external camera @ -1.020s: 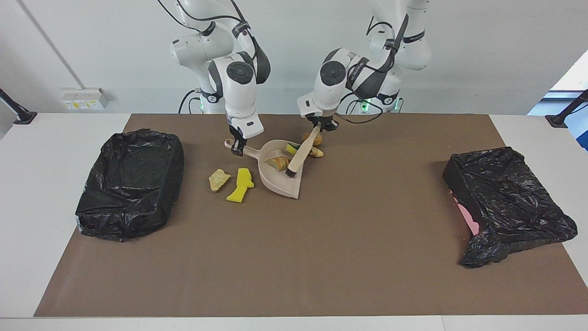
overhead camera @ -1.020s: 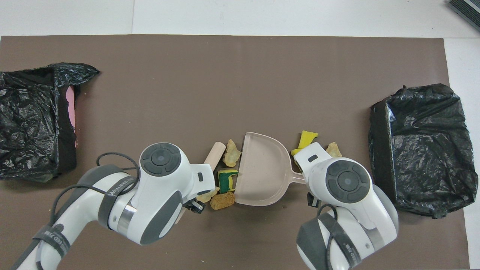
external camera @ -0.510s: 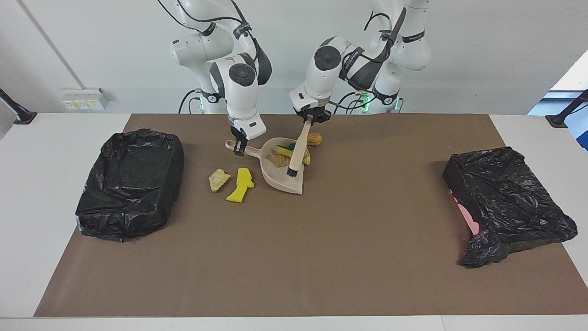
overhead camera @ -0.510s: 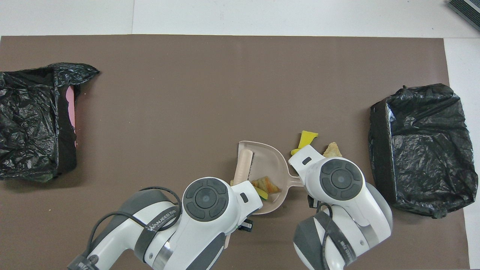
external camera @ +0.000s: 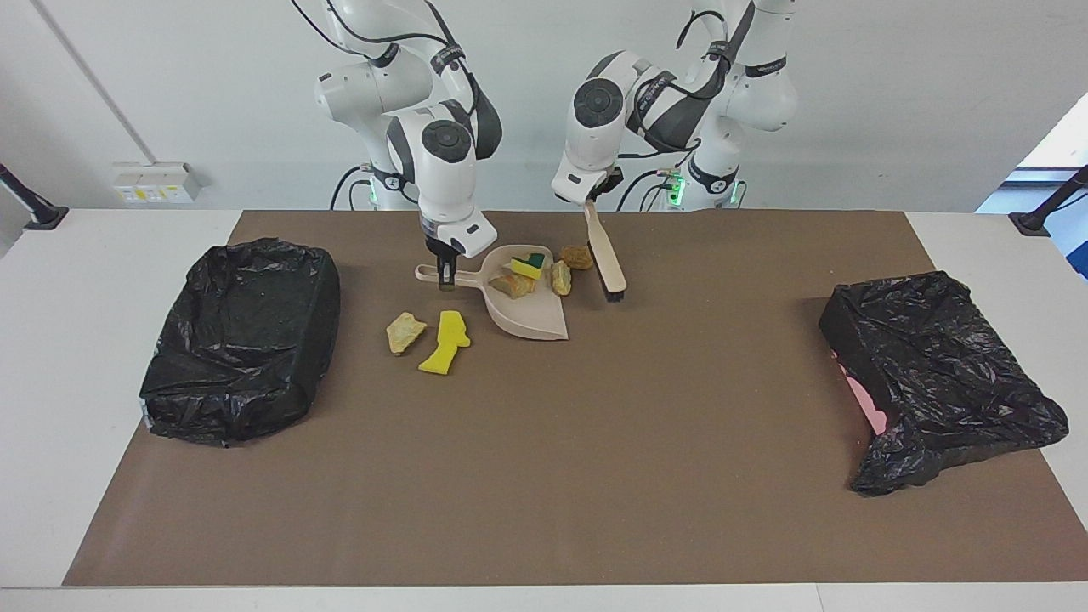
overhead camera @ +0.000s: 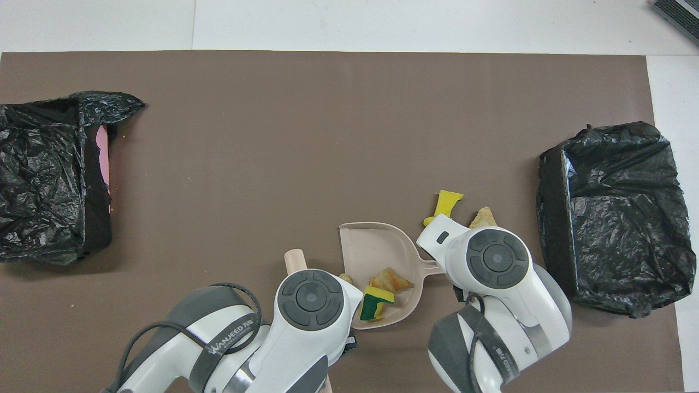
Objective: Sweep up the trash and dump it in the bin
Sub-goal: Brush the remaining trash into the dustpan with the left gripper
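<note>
1. The left gripper (external camera: 589, 201) is clenched on the handle of the brush (external camera: 605, 257). It has swung out of the dustpan (external camera: 529, 319) since a second ago and now hangs over the mat, bristles down, beside the pan toward the left arm's end of the counter (external camera: 119, 229).
2. The right gripper (external camera: 444, 276) stays clamped on the dustpan handle; the pan has turned slightly, its mouth facing the left arm's end.
3. Trash in the pan: a green-backed sponge piece (external camera: 530, 264) and a golden-brown lump (external camera: 512, 285), both swept further in than before.
4. Trash at the pan's mouth: a pale chunk (external camera: 561, 278) at the lip and a brown lump (external camera: 576, 257) just beside it, on the mat.
5. Trash unmoved: a beige chunk (external camera: 405, 331) and a yellow sponge strip (external camera: 447, 342), near the pan toward the right arm's end.
6. Black-lined bins (external camera: 242, 336) (external camera: 939, 374) stand at each end, unchanged.
</note>
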Robot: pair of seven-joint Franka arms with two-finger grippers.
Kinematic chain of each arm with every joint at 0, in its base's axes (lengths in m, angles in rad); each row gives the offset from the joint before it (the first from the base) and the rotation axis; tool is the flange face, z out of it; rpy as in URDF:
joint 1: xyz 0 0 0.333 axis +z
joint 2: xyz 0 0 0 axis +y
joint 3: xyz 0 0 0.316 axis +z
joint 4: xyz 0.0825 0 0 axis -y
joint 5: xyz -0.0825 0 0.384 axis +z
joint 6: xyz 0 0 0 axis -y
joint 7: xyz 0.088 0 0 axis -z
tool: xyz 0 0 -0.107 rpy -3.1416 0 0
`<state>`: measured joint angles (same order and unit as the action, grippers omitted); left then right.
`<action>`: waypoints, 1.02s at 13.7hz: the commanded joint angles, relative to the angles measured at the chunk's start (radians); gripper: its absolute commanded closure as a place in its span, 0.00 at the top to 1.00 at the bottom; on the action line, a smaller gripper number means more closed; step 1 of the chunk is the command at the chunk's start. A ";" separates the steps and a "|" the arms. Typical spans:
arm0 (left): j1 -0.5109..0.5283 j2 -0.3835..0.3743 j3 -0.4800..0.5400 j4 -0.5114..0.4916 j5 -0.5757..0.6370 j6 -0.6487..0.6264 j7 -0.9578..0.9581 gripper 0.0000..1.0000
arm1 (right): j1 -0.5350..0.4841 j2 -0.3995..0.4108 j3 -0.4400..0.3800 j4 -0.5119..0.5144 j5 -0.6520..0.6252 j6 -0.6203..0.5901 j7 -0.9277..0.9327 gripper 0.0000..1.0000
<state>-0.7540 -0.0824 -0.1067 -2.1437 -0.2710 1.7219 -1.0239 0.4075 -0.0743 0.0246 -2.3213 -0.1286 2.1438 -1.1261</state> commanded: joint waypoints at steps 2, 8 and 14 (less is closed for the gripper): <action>-0.048 -0.099 0.002 -0.152 -0.007 0.086 -0.261 0.00 | -0.016 0.010 0.003 0.008 -0.019 0.008 -0.055 0.00; -0.146 -0.057 -0.002 -0.262 -0.076 0.399 -0.452 0.00 | -0.015 0.025 0.003 -0.001 -0.023 0.022 -0.043 0.00; -0.146 0.087 -0.002 -0.174 -0.114 0.741 -0.401 0.00 | -0.015 0.025 0.003 -0.001 -0.023 0.019 -0.034 0.00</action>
<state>-0.8957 -0.0445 -0.1162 -2.3688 -0.3693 2.4030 -1.4534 0.3997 -0.0547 0.0245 -2.3202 -0.1369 2.1464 -1.1471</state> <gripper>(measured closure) 0.731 0.670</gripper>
